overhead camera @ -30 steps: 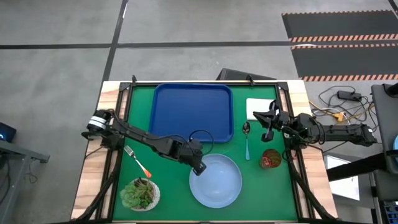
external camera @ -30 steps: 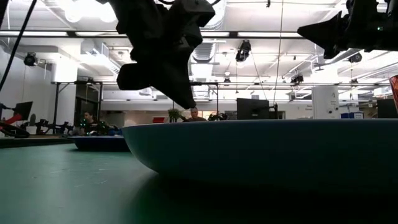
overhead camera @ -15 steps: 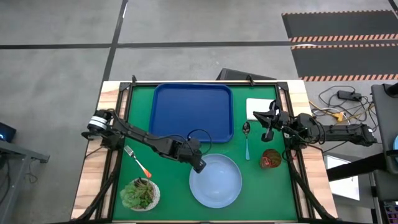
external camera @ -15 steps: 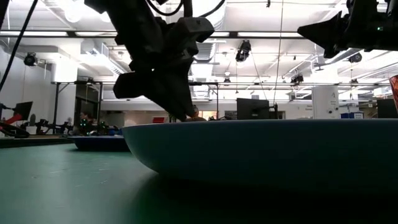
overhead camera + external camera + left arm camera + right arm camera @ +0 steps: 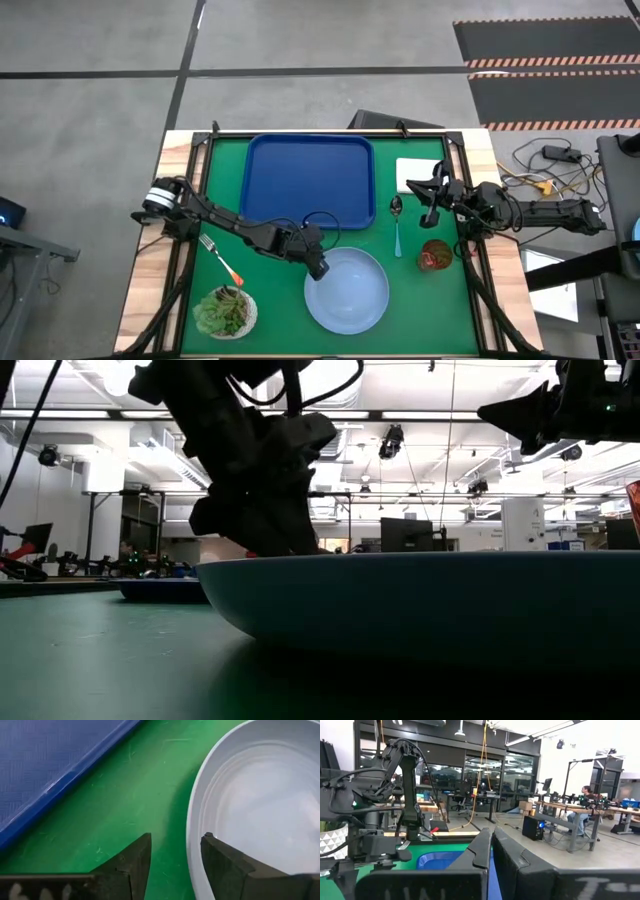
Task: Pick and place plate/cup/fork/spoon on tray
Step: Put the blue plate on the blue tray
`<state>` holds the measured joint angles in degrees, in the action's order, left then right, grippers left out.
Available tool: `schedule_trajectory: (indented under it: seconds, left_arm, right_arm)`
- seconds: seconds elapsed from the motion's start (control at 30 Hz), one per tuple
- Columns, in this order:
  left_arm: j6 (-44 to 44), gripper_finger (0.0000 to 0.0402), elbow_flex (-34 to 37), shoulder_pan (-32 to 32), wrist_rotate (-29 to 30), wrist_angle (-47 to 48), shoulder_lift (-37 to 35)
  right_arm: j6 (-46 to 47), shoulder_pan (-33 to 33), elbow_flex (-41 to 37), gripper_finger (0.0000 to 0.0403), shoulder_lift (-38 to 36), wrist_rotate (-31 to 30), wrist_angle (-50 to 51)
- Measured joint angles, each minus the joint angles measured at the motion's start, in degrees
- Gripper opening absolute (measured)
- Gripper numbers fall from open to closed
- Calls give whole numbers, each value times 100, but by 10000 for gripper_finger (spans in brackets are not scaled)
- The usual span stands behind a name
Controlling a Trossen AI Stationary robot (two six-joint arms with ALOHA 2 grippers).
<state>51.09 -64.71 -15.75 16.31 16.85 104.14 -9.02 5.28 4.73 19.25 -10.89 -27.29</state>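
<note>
The pale-blue plate (image 5: 350,295) lies flat on the green mat, near the table's front, below the dark-blue tray (image 5: 308,180). My left gripper (image 5: 318,268) is open at the plate's left rim (image 5: 192,845), low over the mat. The orange-handled fork (image 5: 222,260) lies on the mat to the left. The blue-handled spoon (image 5: 397,225) lies right of the tray, and the dark-red cup (image 5: 435,255) stands right of the plate. My right gripper (image 5: 432,195) hangs shut above the mat near the spoon. My left gripper (image 5: 175,837) comes down slanting from the table's left and straddles the plate's left rim. One finger (image 5: 220,865) is inside the plate and the other (image 5: 132,865) is outside over the mat. Whether either finger touches the plate, I cannot tell.
A small pot with a green succulent (image 5: 225,312) stands at the front left, near the fork. A white square pad (image 5: 418,175) lies at the right of the tray. Green mat shows bare between the tray and the plate (image 5: 125,805).
My left gripper has opened and sunk toward the plate's left rim, its fingertips now down behind the rim in the low view. The plate has stayed where it was.
</note>
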Motion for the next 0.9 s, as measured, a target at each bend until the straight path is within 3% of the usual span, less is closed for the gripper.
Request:
schedule_trajectory:
  seconds: [0.27,0.67,0.9]
  left_arm:
    - [-107,144,164,-2,7,-532,87]
    - [-242,140,248,-4,-36,-604,160]
    - [-204,80,287,-4,-38,-600,158]
  right_arm:
    - [79,0,0,9,3,-22,35]
    - [92,0,0,9,4,-121,57]
    - [92,-1,0,9,4,-121,57]
